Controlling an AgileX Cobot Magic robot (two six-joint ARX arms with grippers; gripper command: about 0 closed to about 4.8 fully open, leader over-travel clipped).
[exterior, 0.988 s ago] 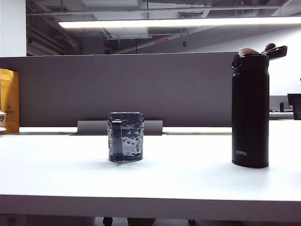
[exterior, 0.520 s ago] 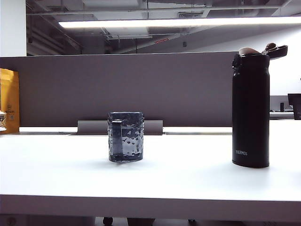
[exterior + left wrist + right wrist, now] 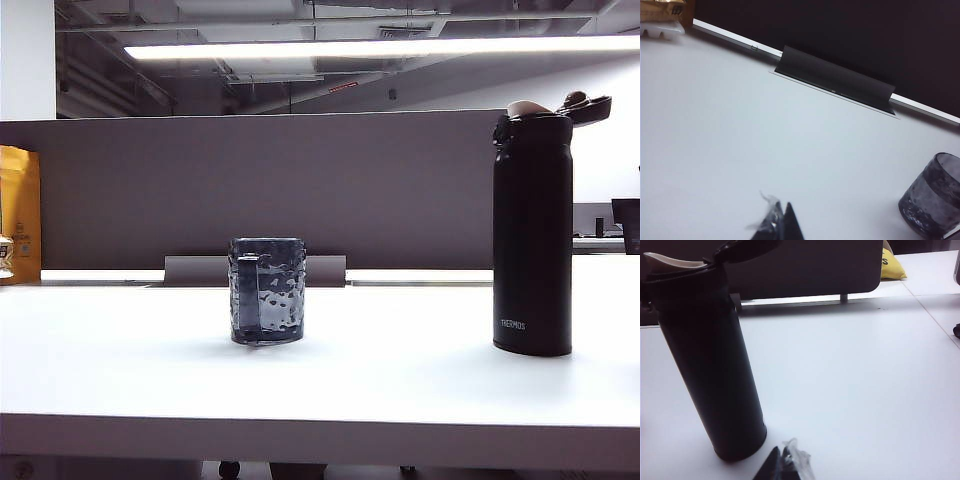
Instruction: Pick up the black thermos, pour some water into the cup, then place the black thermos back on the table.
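The black thermos (image 3: 532, 240) stands upright on the right of the white table (image 3: 400, 380), its flip-top lid open. The cup (image 3: 267, 290), a dark dimpled glass mug, stands left of centre with its handle facing the camera. Neither gripper appears in the exterior view. In the left wrist view my left gripper (image 3: 782, 212) is shut and empty above bare tabletop, with the cup (image 3: 935, 200) off to one side and apart from it. In the right wrist view my right gripper (image 3: 781, 454) is shut and empty, close to the base of the thermos (image 3: 710, 360) without touching it.
A grey partition (image 3: 250, 190) runs along the table's far edge, with a grey cable flap (image 3: 835, 80) at its foot behind the cup. A yellow bag (image 3: 20, 215) stands at the far left. A yellow item (image 3: 890, 265) lies beyond the partition's end.
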